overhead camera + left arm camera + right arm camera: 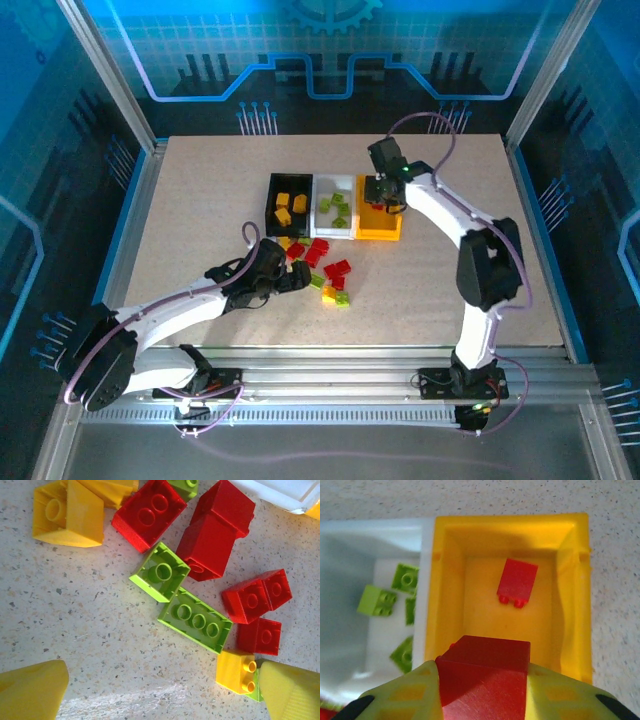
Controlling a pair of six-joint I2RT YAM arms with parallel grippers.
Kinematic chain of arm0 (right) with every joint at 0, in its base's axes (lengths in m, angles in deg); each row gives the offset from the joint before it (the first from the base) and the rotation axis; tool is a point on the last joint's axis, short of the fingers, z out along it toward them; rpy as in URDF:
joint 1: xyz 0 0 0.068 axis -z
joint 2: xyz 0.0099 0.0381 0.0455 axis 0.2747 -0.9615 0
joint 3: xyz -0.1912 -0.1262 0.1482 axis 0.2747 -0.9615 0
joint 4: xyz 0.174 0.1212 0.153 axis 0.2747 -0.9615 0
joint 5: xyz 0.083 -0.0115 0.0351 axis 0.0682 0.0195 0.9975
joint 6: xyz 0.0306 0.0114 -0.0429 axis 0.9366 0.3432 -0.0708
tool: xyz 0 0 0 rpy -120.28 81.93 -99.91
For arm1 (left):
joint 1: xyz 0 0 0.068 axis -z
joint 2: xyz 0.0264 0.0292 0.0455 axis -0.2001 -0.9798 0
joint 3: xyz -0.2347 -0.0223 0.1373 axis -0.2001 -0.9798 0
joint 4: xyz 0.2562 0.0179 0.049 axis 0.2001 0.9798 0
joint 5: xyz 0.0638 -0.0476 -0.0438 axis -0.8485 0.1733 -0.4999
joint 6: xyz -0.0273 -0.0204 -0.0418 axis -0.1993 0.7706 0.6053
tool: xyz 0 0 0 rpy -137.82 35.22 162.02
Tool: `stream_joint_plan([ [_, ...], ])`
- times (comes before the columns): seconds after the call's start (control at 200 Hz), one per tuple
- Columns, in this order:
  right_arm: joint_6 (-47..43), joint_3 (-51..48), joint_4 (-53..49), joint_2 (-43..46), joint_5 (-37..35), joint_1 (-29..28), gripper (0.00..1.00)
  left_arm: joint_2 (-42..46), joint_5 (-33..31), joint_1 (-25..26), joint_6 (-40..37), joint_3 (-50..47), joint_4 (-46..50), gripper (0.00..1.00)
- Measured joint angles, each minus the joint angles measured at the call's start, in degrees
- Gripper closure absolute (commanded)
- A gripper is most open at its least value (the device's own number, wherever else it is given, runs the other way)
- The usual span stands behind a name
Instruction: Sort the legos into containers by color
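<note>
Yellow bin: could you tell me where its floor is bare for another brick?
The yellow bin holds one red brick near its far wall; floor left of it and toward the held brick is bare. The adjoining white bin holds a few green bricks.

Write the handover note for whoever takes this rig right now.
Left pincer: open, above the loose bricks on the table.
Right pincer: shut on a red brick, over the yellow bin.
Done: a second red brick lies in the yellow bin, green bricks in the white bin, yellow-orange bricks in the black bin.
To do: drop the held brick; sort the loose red, green and yellow ones.
</note>
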Motion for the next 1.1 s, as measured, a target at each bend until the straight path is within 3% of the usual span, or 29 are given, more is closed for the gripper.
stream_joint_plan([
  [0.11,0.59,3.72,-2.14,-4.66,-0.85,0.68,0.59,-0.39,0.59,0.0,-0.04,0.0,-0.02,0.01],
  [0.3,1.97,7.04,-4.39,-7.21,-0.66,1.03,0.42,-2.03,1.11,0.0,-0.24,0.07,0.02,0.02],
  [0.44,2.47,7.37,-4.5,-7.19,-0.26,1.01,0.3,-3.96,1.68,0.0,-1.01,1.33,0.22,0.08],
  [0.675,2.78,4.59,-3.26,-3.85,0.79,0.72,0.29,-11.85,1.03,0.0,-4.74,8.76,0.87,0.21],
  [0.981,3.93,-4.68,0.02,6.08,2.67,0.46,0.29,-23.61,-7.48,0.0,-11.61,17.73,3.34,0.36],
  [1.101,4.24,-6.67,0.9,7.54,2.82,0.48,0.29,-25.77,-9.53,0.04,-12.79,18.6,3.45,0.37],
])
